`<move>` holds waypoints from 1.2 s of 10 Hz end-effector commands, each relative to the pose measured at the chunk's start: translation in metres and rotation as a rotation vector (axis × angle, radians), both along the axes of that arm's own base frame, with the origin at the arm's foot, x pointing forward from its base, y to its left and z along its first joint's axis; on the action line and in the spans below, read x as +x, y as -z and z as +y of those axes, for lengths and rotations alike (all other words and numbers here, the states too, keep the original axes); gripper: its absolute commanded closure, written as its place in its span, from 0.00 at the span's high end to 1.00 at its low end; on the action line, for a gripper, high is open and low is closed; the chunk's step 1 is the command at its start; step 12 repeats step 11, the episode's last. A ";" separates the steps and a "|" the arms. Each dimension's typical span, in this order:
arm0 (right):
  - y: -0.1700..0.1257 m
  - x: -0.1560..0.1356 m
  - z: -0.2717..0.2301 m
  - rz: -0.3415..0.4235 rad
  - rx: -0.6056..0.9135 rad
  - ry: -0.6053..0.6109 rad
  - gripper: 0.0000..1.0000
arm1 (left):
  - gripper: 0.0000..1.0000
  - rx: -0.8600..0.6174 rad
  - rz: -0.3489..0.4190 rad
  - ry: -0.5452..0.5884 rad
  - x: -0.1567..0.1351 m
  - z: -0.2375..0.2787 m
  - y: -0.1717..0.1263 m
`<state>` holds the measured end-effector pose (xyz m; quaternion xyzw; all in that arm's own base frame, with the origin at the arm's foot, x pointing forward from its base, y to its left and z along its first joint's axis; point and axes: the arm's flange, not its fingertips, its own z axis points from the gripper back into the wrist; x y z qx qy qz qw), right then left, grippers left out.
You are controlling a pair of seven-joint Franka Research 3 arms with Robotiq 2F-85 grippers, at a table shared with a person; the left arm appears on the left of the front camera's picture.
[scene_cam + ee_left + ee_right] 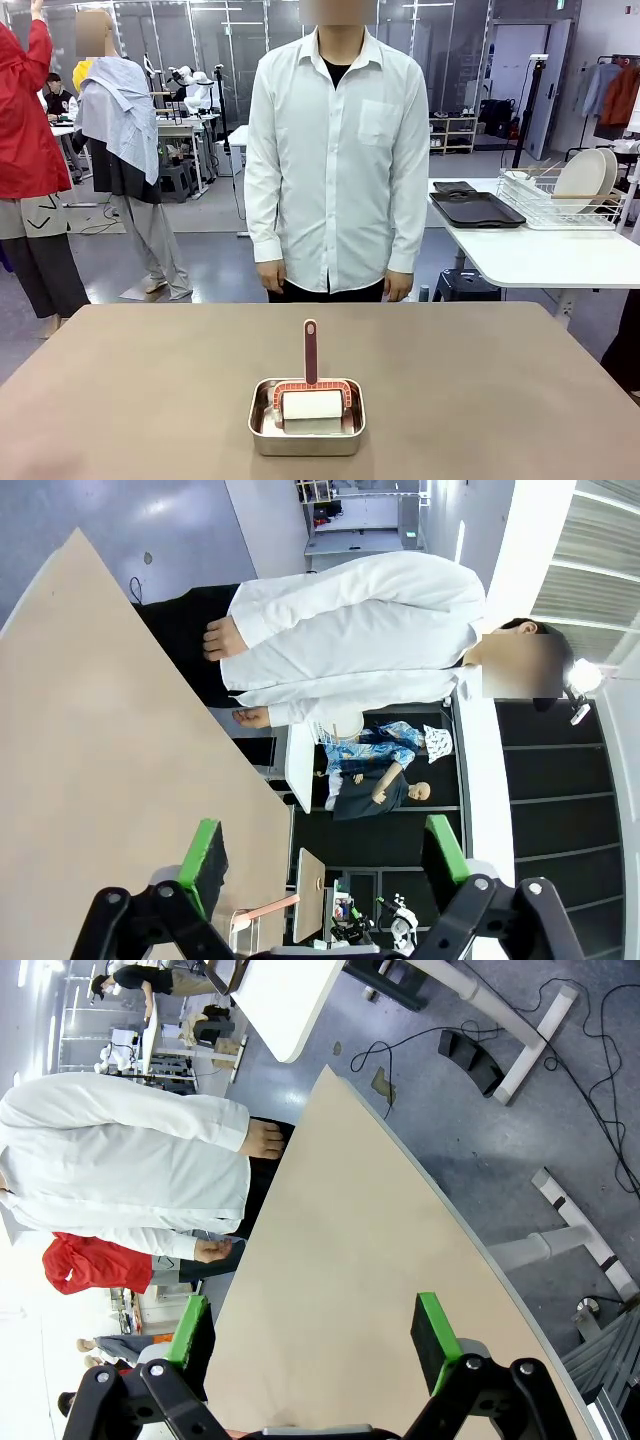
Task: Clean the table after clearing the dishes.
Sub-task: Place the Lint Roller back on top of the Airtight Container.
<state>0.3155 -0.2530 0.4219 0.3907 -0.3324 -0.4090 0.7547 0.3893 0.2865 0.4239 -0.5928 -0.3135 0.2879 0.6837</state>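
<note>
The brown table (pixel 150 390) is bare apart from a small steel pan (pixel 306 430) near its front edge. In the pan lies a white roller (pixel 312 404) with a red handle pointing toward the person. The dishes stand on the white side table: dark trays (pixel 475 208) and white plates (pixel 582 176) in a wire rack. In the left wrist view my left gripper (pixel 325 855) is open above the table (pixel 90 760), with nothing between its green pads (pixel 205 852). My right gripper (pixel 312 1332) is open too, over the table (pixel 340 1260), and holds nothing.
A person in a white shirt (pixel 336 150) stands at the far edge, arms down, hands (pixel 273 277) just beyond the tabletop. The white side table (pixel 540 255) stands at the right rear. Cables and table legs (pixel 560 1230) lie on the floor beside the right edge.
</note>
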 end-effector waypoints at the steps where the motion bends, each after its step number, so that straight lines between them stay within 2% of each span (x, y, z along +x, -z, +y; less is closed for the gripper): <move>1: -0.001 -0.001 -0.001 0.001 -0.003 -0.008 1.00 | 1.00 0.001 0.005 -0.005 -0.005 -0.002 -0.003; 12: -0.001 -0.001 -0.001 0.001 -0.003 -0.008 1.00 | 1.00 0.001 0.005 -0.005 -0.005 -0.002 -0.003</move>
